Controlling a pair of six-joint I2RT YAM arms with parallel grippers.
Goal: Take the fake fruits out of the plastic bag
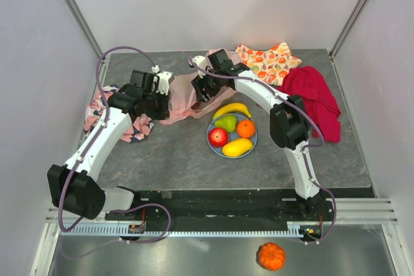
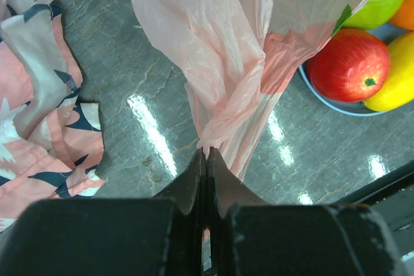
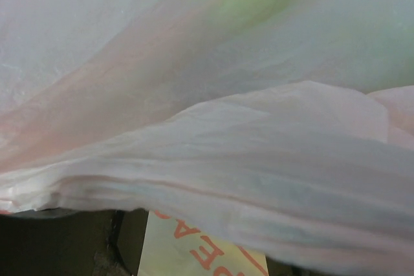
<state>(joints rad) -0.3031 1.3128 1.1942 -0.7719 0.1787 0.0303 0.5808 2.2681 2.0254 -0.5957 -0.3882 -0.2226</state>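
Most of the work looks done. Five glossy plastic fruits sit together on the round blue plate (image 2: 336,106) near the middle of the grey desk (image 1: 174,153): a yellow banana (image 1: 231,109), a green pear (image 1: 226,123), a red apple (image 1: 218,137), an orange (image 1: 246,128) and a yellow oval fruit (image 1: 237,147). Just behind and to the left of the plate, the translucent pink plastic bag (image 1: 183,101) hangs slack and crumpled between the two arms. The left hand (image 2: 207,159) has its fingers pressed together on a gathered fold of the bag. The right hand (image 1: 206,87) is up against the bag's far end, and its own camera shows only pale film, so I cannot tell whether its fingers stand apart or together. A faint green tint shows through that film, but it is too blurred to say whether it is a fruit. What is left, in my judgement, is to check the bag for any last piece and then let it go.
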